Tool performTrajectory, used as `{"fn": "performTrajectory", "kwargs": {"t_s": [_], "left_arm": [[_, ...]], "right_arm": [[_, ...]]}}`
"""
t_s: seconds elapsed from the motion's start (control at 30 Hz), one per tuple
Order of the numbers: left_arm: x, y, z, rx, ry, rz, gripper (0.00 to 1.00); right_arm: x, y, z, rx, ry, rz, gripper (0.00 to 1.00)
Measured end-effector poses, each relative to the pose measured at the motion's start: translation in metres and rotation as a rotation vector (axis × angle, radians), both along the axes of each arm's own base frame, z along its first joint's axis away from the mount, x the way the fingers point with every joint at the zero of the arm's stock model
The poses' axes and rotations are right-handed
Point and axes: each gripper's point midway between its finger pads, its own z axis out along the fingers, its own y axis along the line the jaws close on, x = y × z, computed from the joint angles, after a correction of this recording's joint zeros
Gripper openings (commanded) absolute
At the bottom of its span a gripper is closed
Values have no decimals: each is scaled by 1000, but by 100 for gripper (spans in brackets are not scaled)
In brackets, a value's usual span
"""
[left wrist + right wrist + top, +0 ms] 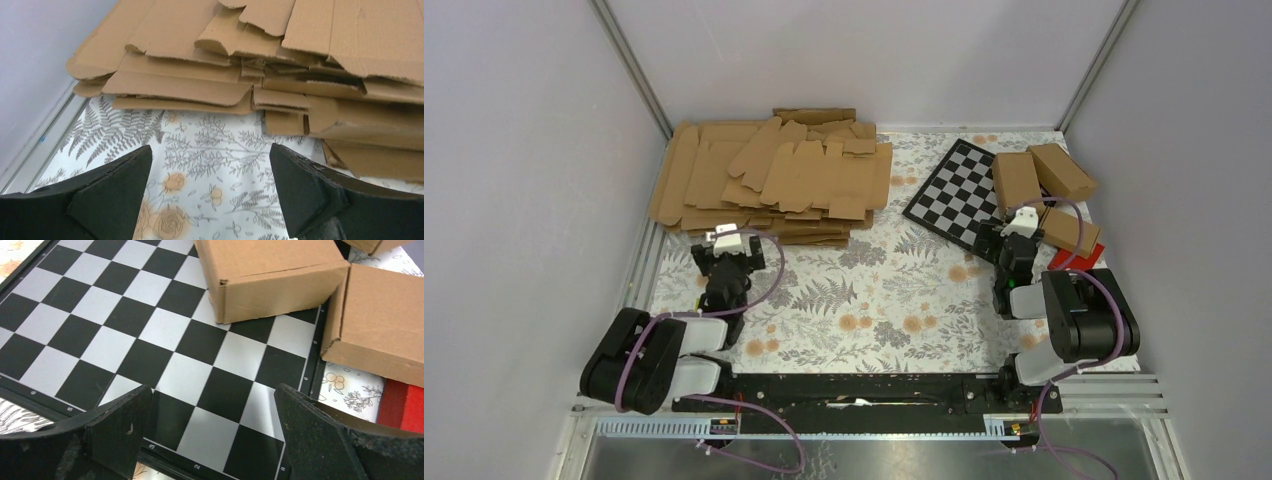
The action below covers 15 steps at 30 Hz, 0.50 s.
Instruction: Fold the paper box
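Observation:
A pile of flat brown cardboard blanks (774, 175) lies at the back left; its near edge fills the top of the left wrist view (240, 60). No sheet lies apart from the pile, so I cannot single out the paper box. My left gripper (727, 245) hangs just in front of the pile, open and empty (210, 152), over the floral cloth. My right gripper (1021, 228) is open and empty (212, 390) over the near corner of a checkerboard (125, 325).
Three folded brown cartons sit at the back right (1016, 180) (1062, 170) (1069, 230), two on or against the checkerboard (952, 190). A red block (405, 407) lies beside the nearest carton (385, 325). Walls close in on both sides.

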Motion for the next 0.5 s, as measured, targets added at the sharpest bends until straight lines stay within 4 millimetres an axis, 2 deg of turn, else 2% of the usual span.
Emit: {"fn": "performTrajectory", "kwargs": {"t_s": [0.13,0.2,0.3,0.43,0.5], "left_arm": [[20,2,10,-33,-19,-28,90],[31,-3,16,-40,-29,-57,93],[38,-9,20,-46,-67,-100,94],[37,2,-11,-60,3,-77,99],[37,7,-17,-69,23,-63,99]], "right_arm": [[-1,-7,-1,23,-12,-27,100],[-1,-6,1,32,-25,-30,100],[-2,-6,1,38,-29,-31,100],[-1,-6,4,40,-44,-31,100],[-1,-6,4,40,-45,-31,100]]}}
